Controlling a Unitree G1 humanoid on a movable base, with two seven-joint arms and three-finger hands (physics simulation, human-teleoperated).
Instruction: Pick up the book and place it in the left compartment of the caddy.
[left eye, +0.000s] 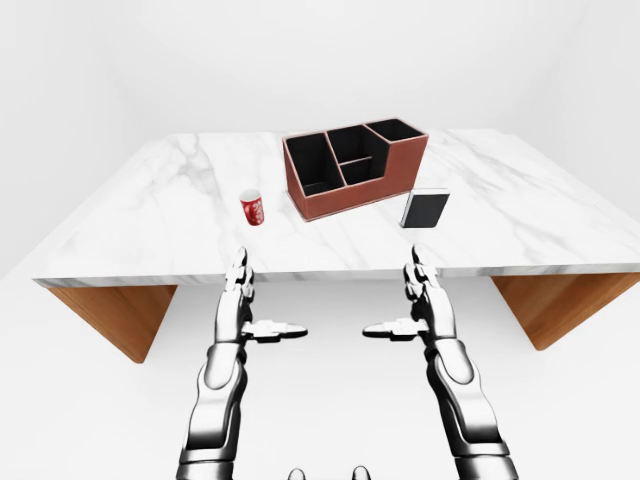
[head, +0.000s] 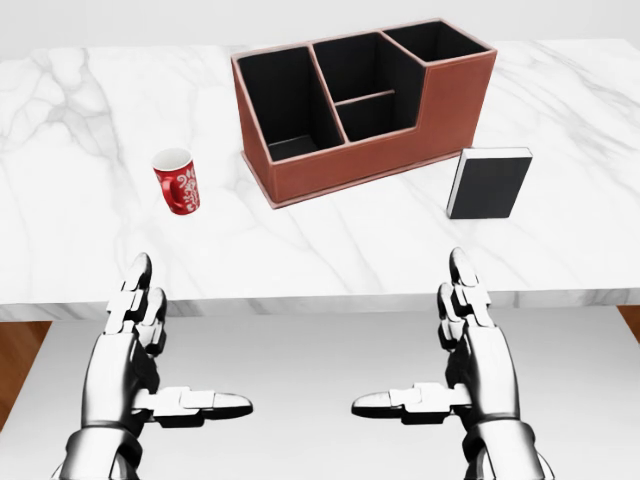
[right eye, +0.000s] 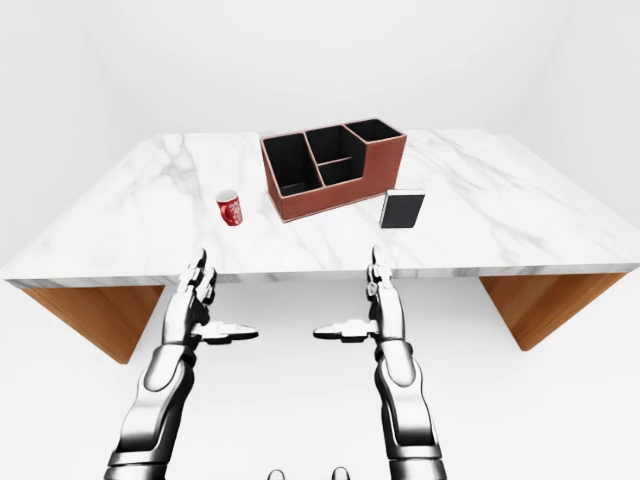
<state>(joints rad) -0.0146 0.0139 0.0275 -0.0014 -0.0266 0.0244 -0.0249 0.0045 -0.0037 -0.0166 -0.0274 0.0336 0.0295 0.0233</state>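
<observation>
Book (head: 489, 184) stands on the marble table (head: 60, 230) just right of the brown caddy (head: 365, 105); left hand (head: 135, 350) and right hand (head: 470, 345) hover open, empty.

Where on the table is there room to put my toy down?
There is lots of bare marble left of the red cup and right of the black book in the head view. The strip along the near table edge is free too. It is tighter between the cup and the caddy, and between caddy and book.
</observation>
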